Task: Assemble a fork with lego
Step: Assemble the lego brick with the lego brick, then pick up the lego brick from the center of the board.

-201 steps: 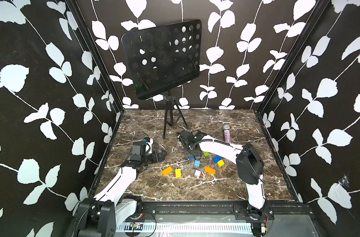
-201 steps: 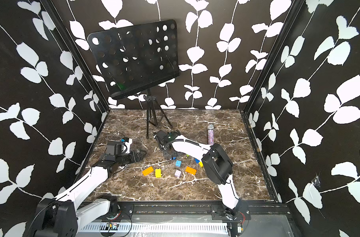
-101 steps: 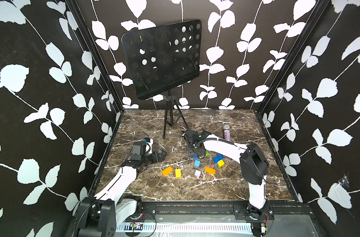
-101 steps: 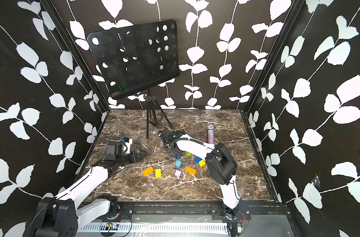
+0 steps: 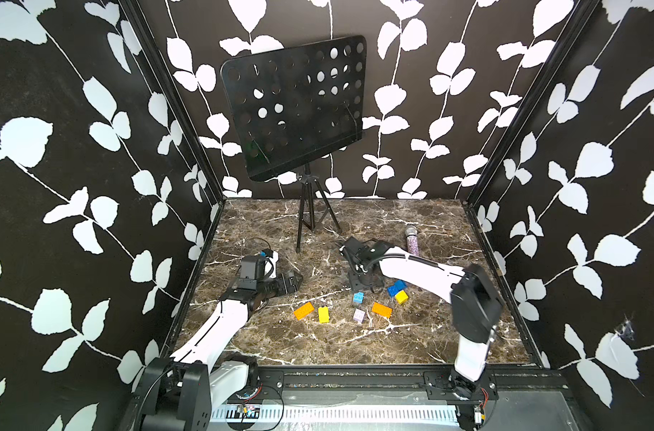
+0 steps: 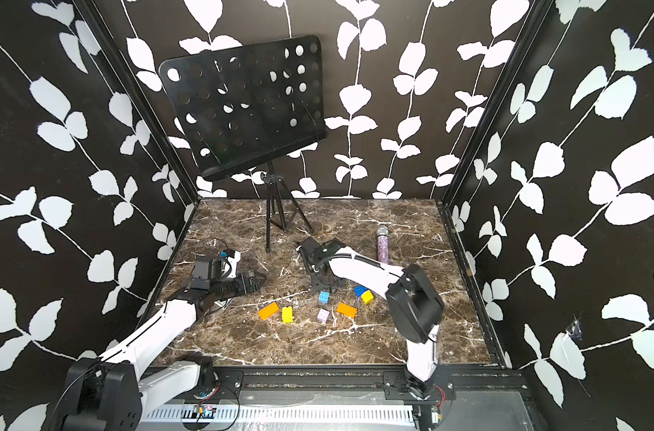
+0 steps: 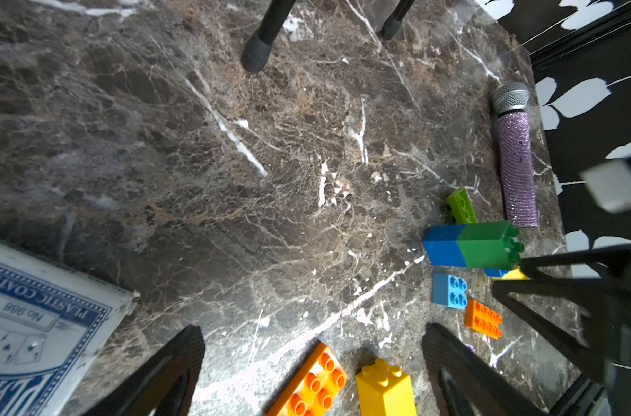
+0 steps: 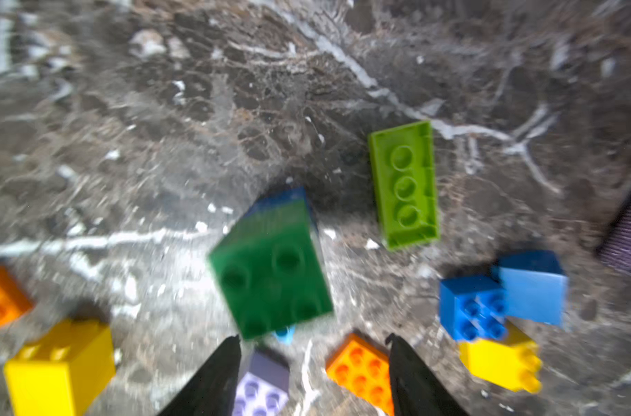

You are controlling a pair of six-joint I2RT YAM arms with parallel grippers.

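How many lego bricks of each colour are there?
Orange bricks: 2
Yellow bricks: 2
Blue bricks: 3
Light blue brick: 1
Green brick: 1
Lime brick: 1
Lilac brick: 1
Total: 11

Txt: on card box [image 7: 36, 324] only.
It's showing "PLASTIC COATED" & "No. 988" in left wrist view; other lettering is running off-frame.
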